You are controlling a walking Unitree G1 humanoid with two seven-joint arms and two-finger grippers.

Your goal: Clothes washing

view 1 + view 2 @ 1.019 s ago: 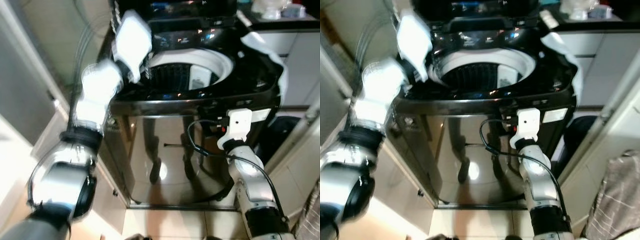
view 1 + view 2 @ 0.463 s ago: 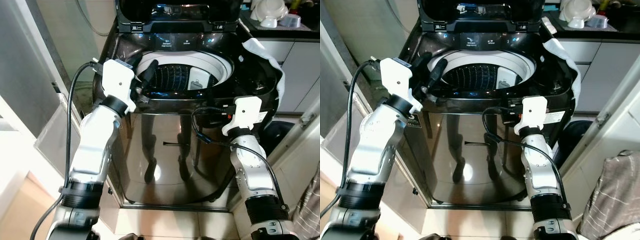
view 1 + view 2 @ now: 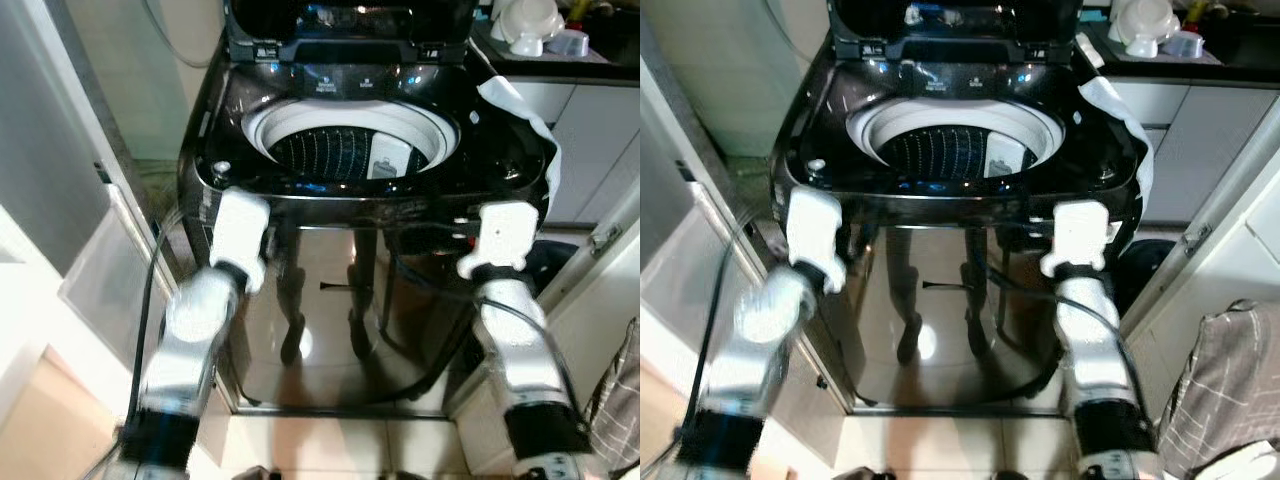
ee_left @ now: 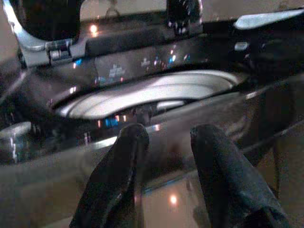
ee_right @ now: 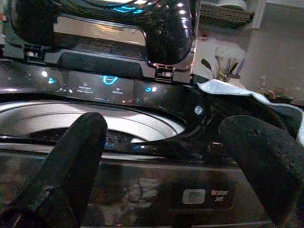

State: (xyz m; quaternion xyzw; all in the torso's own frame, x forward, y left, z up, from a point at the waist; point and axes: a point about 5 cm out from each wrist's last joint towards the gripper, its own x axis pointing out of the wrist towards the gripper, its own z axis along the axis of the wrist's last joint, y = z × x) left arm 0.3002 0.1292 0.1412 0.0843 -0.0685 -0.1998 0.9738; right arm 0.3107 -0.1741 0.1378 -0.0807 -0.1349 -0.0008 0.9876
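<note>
This is a laundry corner in a home. A big black washer (image 3: 350, 160) stands with its lid (image 3: 350, 20) up, next to white cupboards (image 3: 590, 140) with bowls (image 3: 530, 20) on the counter. The floor (image 3: 330, 445) has shiny tiles, and a white cloth (image 3: 520, 110) hangs over the washer's side.

"Water Jet" label (image 5: 212, 195), washing machine (image 5: 142, 199) front

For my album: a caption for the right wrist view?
Right end effector, open, faces the open-lidded washing machine.
</note>
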